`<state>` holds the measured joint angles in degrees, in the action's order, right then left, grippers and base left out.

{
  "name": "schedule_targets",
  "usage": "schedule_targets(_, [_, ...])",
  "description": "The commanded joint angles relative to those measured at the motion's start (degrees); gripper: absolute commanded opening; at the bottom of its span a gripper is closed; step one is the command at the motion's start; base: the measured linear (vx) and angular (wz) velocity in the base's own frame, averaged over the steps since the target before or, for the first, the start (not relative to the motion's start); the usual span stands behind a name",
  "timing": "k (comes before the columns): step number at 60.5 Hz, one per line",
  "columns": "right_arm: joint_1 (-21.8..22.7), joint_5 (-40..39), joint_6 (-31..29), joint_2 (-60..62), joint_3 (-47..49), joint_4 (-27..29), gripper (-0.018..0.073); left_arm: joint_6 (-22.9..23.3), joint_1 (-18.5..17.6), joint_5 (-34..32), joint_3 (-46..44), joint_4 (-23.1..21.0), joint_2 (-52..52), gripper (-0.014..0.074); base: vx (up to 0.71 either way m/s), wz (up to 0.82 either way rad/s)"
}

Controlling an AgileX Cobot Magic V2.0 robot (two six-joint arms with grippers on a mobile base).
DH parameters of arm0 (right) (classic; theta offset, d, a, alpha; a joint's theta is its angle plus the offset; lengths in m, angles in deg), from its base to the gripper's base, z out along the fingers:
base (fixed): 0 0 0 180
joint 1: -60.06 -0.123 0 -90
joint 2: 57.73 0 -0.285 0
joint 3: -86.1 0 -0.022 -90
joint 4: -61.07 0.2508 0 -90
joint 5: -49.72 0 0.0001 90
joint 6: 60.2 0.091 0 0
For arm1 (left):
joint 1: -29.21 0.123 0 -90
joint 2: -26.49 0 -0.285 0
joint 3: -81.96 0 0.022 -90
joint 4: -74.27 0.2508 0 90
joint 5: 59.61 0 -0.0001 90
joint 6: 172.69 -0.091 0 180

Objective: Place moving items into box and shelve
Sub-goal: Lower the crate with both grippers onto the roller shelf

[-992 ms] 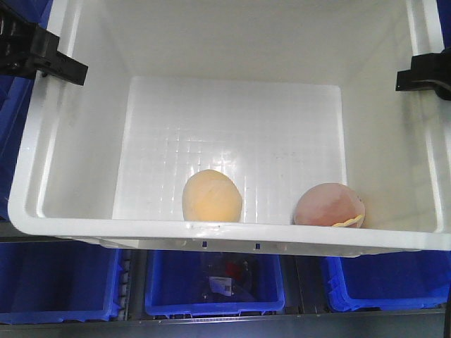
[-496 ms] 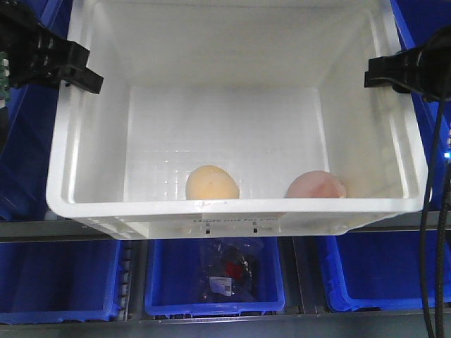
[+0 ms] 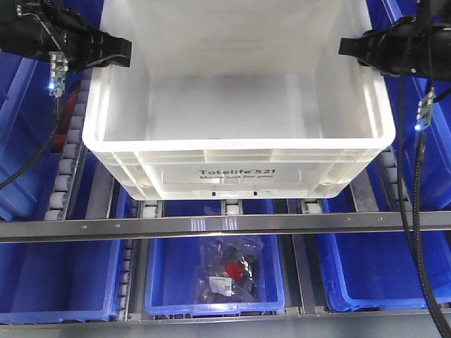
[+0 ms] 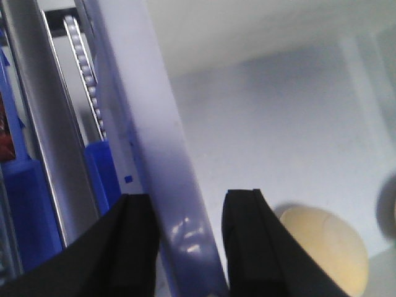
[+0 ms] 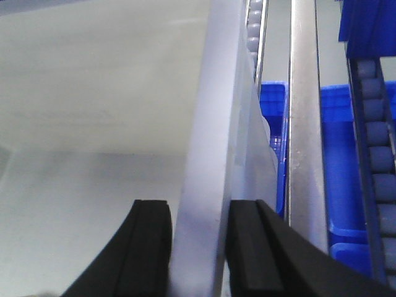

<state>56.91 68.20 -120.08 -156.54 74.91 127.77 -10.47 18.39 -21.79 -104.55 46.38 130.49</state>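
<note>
Both claws, left claw (image 4: pixel 185 247) and right claw (image 5: pixel 198 244), pinch opposite side walls of the white box (image 3: pixel 236 172), carrying it level onto the roller shelf (image 3: pixel 67 176), with the cream ball (image 4: pixel 325 247) inside.

The front-facing view looks from above and in front, down over the white box (image 3: pixel 238 151) onto shelf rails and blue bins (image 3: pixel 215 282). Each wrist view sits very close, looking along its black fingers (image 4: pixel 139 244) straddling one side wall. All three share the box; the left wrist alone shows the cream ball (image 4: pixel 325 247).
</note>
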Motion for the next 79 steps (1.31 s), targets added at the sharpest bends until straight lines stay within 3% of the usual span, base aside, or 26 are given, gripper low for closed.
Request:
schedule_targets(1, [-1.5, 5.7, -6.8, 1.7, 2.6, 8.4, -0.0001, -2.9, -1.7, -7.0, -2.4, -8.0, -1.9, -0.0004, 0.0, 0.0])
schedule_targets(11, [-1.5, 3.5, -9.2, 1.6, 2.6, 8.3, 0.0043, -2.7, -1.7, -10.2, -2.4, -8.2, -1.3, 0.0029, 0.0, 0.0])
schedule_targets(19, [-1.5, 0.3, -11.0, 1.6, 2.6, 8.3, 0.0141, -3.6, -1.7, -10.4, -2.4, -7.1, -1.3, 0.0122, 0.0, 0.0])
schedule_targets(34, [-1.5, -7.7, -14.5, 1.6, 2.6, 8.5, 0.0491, -3.9, -1.7, -12.7, -2.4, -5.1, -1.3, 0.0494, 0.0, 0.0])
schedule_targets(43, [-1.4, -7.9, -14.7, 2.3, 2.6, 8.4, 0.0613, -4.1, -1.7, -12.1, -2.4, -5.1, -1.4, 0.0629, 0.0, 0.0])
schedule_targets(52, [-1.4, -8.5, -14.7, 3.7, 2.6, 8.4, 0.0618, -4.3, -1.3, -11.8, -2.4, -1.6, -1.4, 0.0638, 0.0, 0.0])
schedule_targets(79, [-1.3, -8.4, -14.7, 3.7, 2.6, 8.4, 0.051, -4.4, -1.1, -10.5, -2.4, -0.6, -1.4, 0.0531, 0.0, 0.0])
